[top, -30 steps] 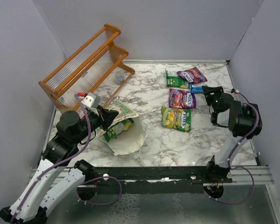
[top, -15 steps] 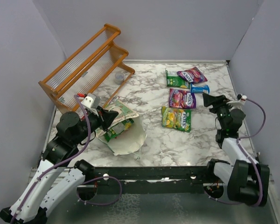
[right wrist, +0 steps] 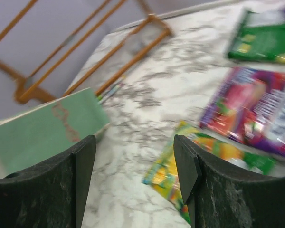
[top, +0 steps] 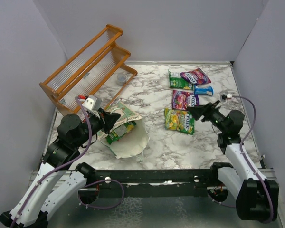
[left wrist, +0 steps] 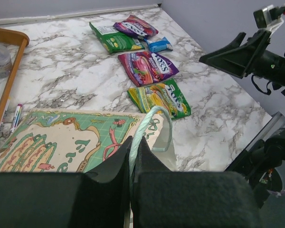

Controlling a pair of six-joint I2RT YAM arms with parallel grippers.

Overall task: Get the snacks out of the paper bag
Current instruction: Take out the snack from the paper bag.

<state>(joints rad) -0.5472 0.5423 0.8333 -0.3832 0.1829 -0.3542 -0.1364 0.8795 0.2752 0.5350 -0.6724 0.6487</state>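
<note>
Grey-lilac walls close in a white marbled tabletop [top: 147,95]. Five glossy candy packets [top: 184,100] lie out on its right side. At the left, near the orange wooden rack [top: 85,66], the boxy pale-green printed paper bag [top: 130,142] lies on its side, with a green glossy snack packet [top: 120,132] showing in its cream mouth.

We judge the reach into that mouth to be the main risk. The packet lies flat against the paper, so fingers closing on it could pinch the lining too. That would drag or crumple the bag, the more so as only a thin handle seems to hold it. A low path from the right could also sweep the yellow-green packet [top: 179,120], which lies just beside the right gripper [top: 190,110].

The left gripper [left wrist: 132,145] has its fingers pressed together on the bag's pale handle loop [left wrist: 154,109] (we cannot tell whether paper is caught as well). The right fingers [right wrist: 42,194] stand wide apart with nothing between them, touching nothing we can see, and point across the tabletop toward the bag.
</note>
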